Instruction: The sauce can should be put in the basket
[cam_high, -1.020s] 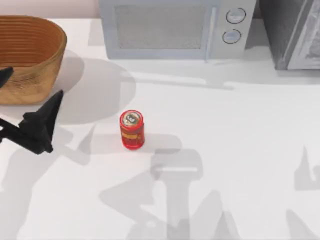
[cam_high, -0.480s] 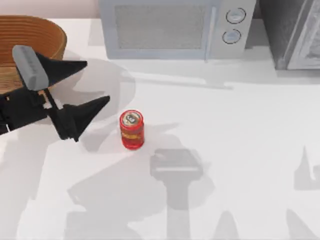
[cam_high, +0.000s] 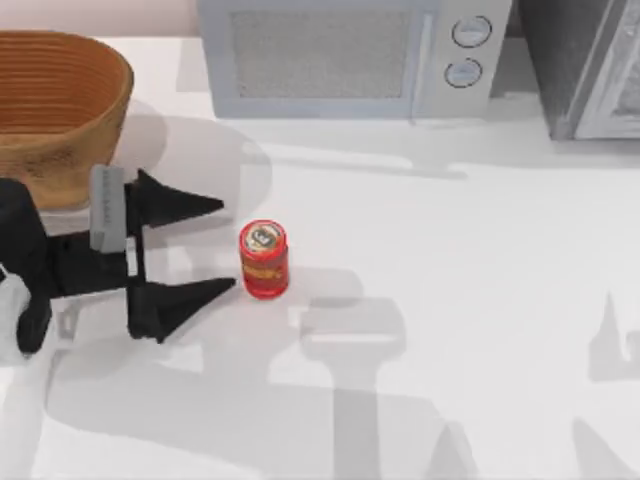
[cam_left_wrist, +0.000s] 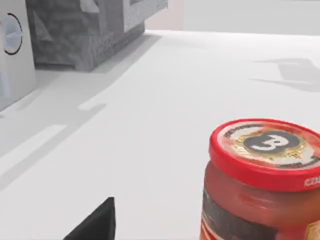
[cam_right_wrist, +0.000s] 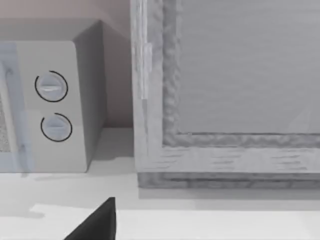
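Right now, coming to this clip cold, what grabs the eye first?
The red sauce can stands upright near the table's middle, the one bright thing on the white surface. Just to its left the left pincer lies open, black fingers pointing at the can without touching it. The tan wicker basket sits at the far left corner, with a grey microwave along the back edge.

Left gripper (cam_high: 222, 245): matte black body, two long black fingers (cam_high: 178, 302) tapering to sharp points. Light grey rectangular block (cam_high: 107, 208) mounted on top. White segment at wrist (cam_high: 12, 315).
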